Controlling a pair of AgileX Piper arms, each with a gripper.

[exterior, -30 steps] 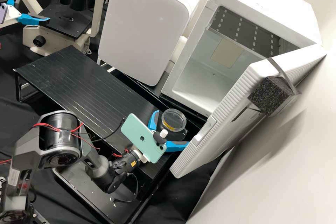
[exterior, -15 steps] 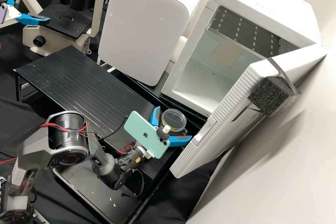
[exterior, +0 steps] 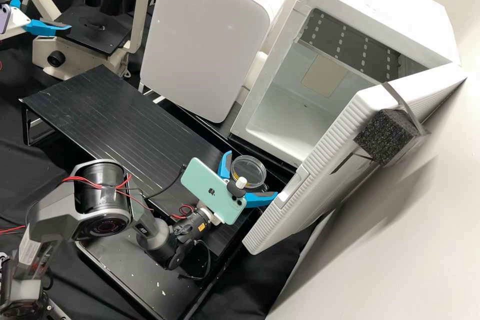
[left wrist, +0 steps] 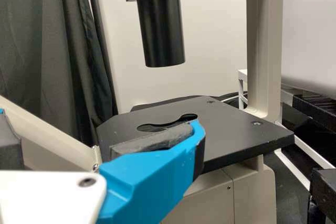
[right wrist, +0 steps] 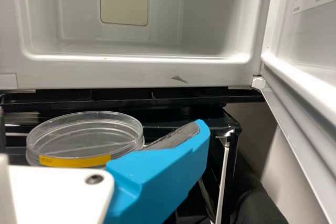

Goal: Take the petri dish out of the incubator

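A: Item, what have you under your right claw (exterior: 252, 173)?

B: One petri dish (exterior: 248, 171), clear, round and shallow, with a yellow strip (right wrist: 76, 161) on its side wall. Place: outside the open white incubator (exterior: 380, 15), at the four o'clock end of the black ribbed table (exterior: 135, 130); the chamber lies at its one o'clock in the high view. What bears it, you cannot make out.

A: Claw condition?

B: Right: spread, unclenched, the dish between its fingers but not clamped. Contact with the rim: cannot tell. Left claw (exterior: 50, 9), at the dish's ten o'clock: also apart, nothing in it.

A: Handling notes?

B: Light, by your judgement; stiff, slick, probably brittle. It looks two-part, so a lid may slide if you pinch only the top edge. Take it across opposite points of the side wall, pads low enough to catch base and lid together. Close gently: a hard squeeze may crack it or shoot it out. Once gripped, carry it level.
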